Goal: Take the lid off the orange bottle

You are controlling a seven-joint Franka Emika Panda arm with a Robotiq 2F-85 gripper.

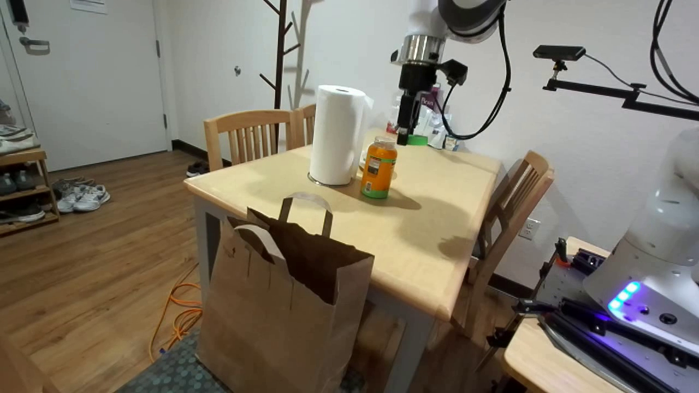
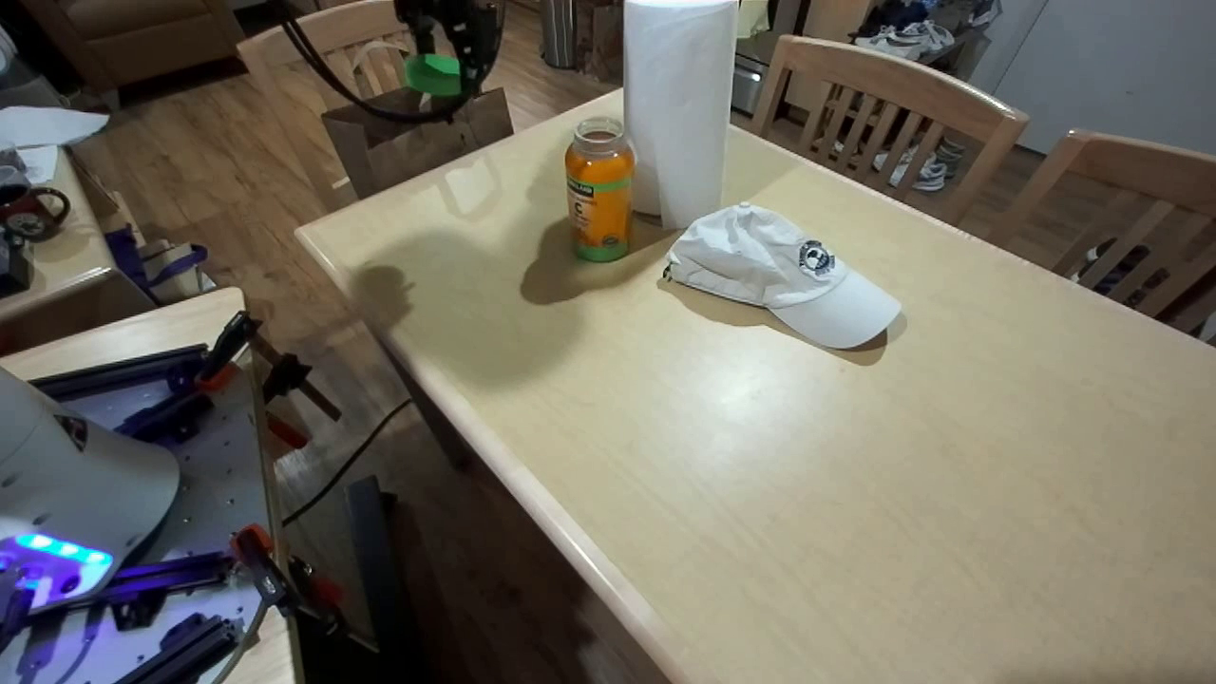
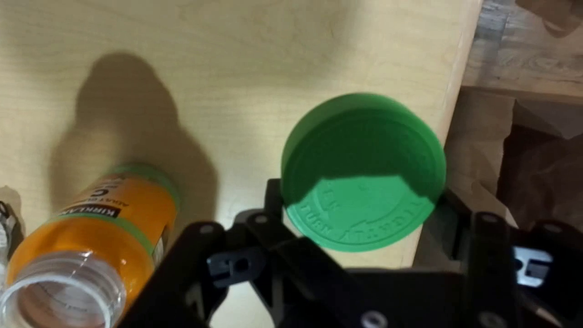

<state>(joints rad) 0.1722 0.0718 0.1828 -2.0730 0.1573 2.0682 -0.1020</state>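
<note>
The round green lid (image 3: 364, 182) is between the two black fingertips of my gripper (image 3: 362, 202) in the wrist view, a finger touching each side. It is held in the air, off the bottle, and also shows in both exterior views (image 1: 418, 141) (image 2: 433, 74). The orange bottle (image 2: 600, 204) stands upright and uncapped on the table, its clear neck open at the top. It also shows in an exterior view (image 1: 378, 169) and at the lower left of the wrist view (image 3: 100, 218). My gripper (image 1: 409, 136) is higher than the bottle and apart from it.
A white paper towel roll (image 1: 337, 136) stands close beside the bottle. A white cap (image 2: 760, 271) lies on the table (image 2: 855, 494). A brown paper bag (image 1: 273, 316) stands by the table's end. Wooden chairs (image 2: 893, 95) surround the table. Several packages (image 1: 434, 123) show behind the gripper.
</note>
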